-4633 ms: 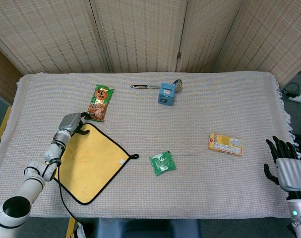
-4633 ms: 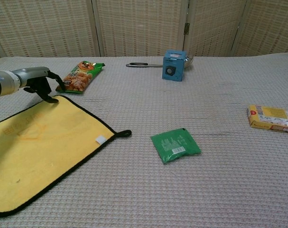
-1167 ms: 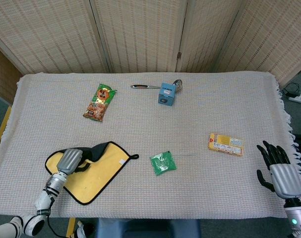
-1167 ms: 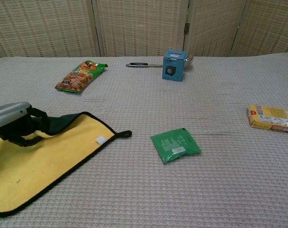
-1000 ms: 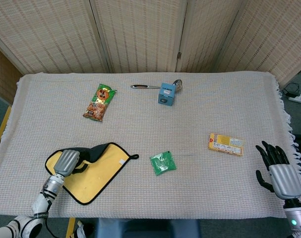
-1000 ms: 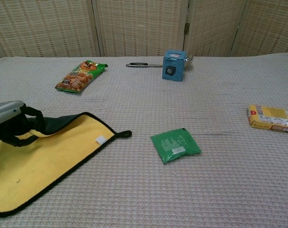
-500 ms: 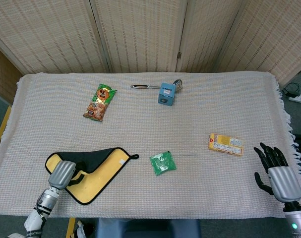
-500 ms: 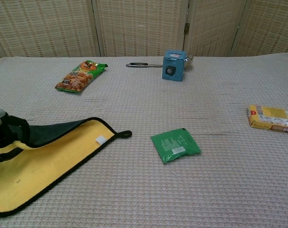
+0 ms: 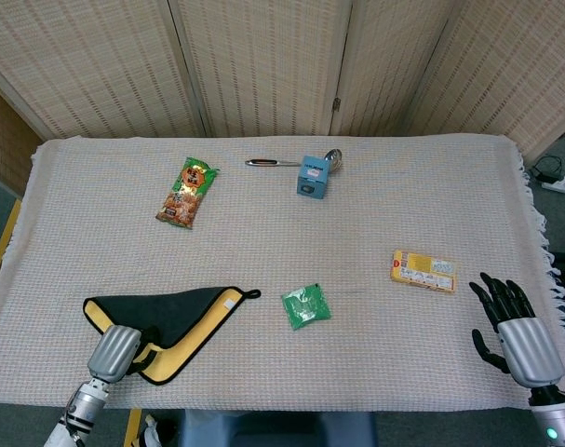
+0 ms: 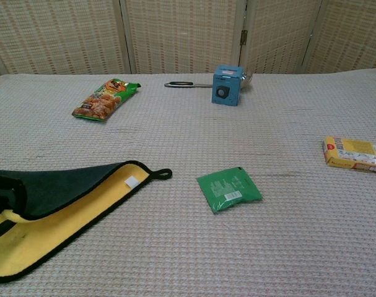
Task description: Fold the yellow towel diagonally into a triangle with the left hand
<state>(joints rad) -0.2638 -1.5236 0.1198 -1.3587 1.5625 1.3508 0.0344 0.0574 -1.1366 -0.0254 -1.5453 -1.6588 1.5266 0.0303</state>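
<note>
The yellow towel (image 9: 166, 313) lies at the near left of the table, its far corner drawn over toward the near edge. Its dark underside (image 10: 57, 189) faces up and a yellow strip (image 10: 51, 234) shows along the lower right edge. My left hand (image 9: 114, 352) grips the folded-over corner at the towel's near corner; the chest view shows only a dark trace of it at the left border. The towel's loop (image 10: 163, 174) points right. My right hand (image 9: 517, 337) hovers off the table's near right corner, its fingers spread and holding nothing.
A green snack bag (image 9: 187, 192) lies at the far left. A blue box (image 9: 312, 176) and a spoon (image 9: 273, 163) sit at the far middle. A green packet (image 9: 305, 305) lies right of the towel, and a yellow box (image 9: 423, 271) further right.
My left hand has pulled the towel's far corner toward the near edge, so the dark underside now covers most of the yellow. The right hand has drifted slightly left.
</note>
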